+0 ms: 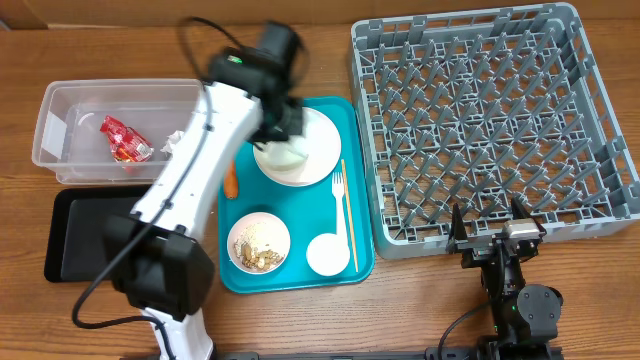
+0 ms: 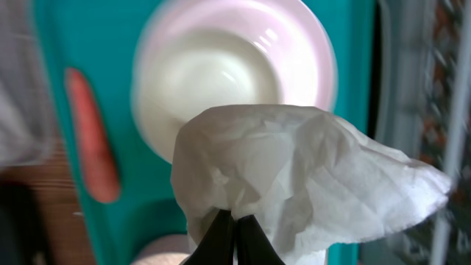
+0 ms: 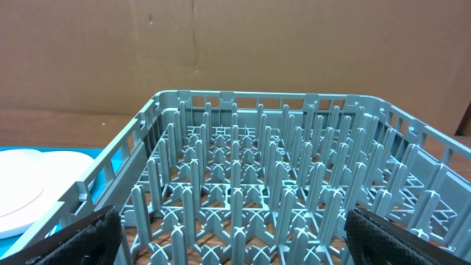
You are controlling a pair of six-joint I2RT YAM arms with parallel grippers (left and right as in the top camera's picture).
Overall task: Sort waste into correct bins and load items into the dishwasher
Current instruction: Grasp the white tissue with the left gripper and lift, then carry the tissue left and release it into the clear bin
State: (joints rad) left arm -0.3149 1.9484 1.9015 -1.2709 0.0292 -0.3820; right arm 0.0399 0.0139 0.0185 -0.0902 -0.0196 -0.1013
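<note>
Left arm [image 1: 195, 150] lies diagonally over right end of clear tub [image 1: 65, 130] and left edge of teal tray [image 1: 300, 205], blocking approach there. Held napkin [image 2: 294, 169] hangs above bowl [image 2: 221, 73], apparently clear of it; blur prevents certainty. Tray's right half open from above; fork [image 1: 338, 190], stick [image 1: 349, 220], cup [image 1: 327, 254] sit there. Dish rack [image 1: 420, 240] open on top, upright pegs throughout interior.

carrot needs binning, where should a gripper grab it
Likely mid-length, from straight above, jaws across its width: the carrot lies flat on the tray, long and thin, close to the rim, so a side approach looks blocked.
</note>
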